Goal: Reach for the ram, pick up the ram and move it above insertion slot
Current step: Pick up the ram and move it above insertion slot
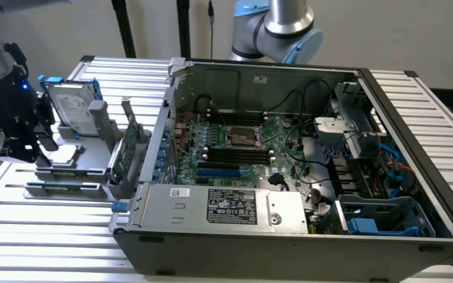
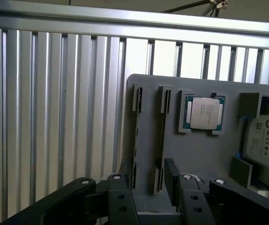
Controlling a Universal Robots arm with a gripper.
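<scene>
A slatted metal desk point(image 1: 45, 236) carries an open computer case point(image 1: 289, 259), which takes most of the exterior view from 12 round to 6 o'clock. At 9 o'clock of the case stands a grey holder point(image 2: 204, 154) with a hard drive point(image 1: 73, 109) and an upright expansion card point(image 1: 128, 147). The end effector point(image 1: 22, 150) point(image 2: 146, 187) hangs over the holder with its fingers spread, pinching nothing. The ram point(image 1: 68, 172) point(image 2: 162, 136) sits on edge in a holder slot (thin, seen edge-on from the wrist). In the exterior view it lies at about 4 o'clock of the end effector, close by and lower. A processor chip point(image 2: 204, 112) rests near that slot.
</scene>
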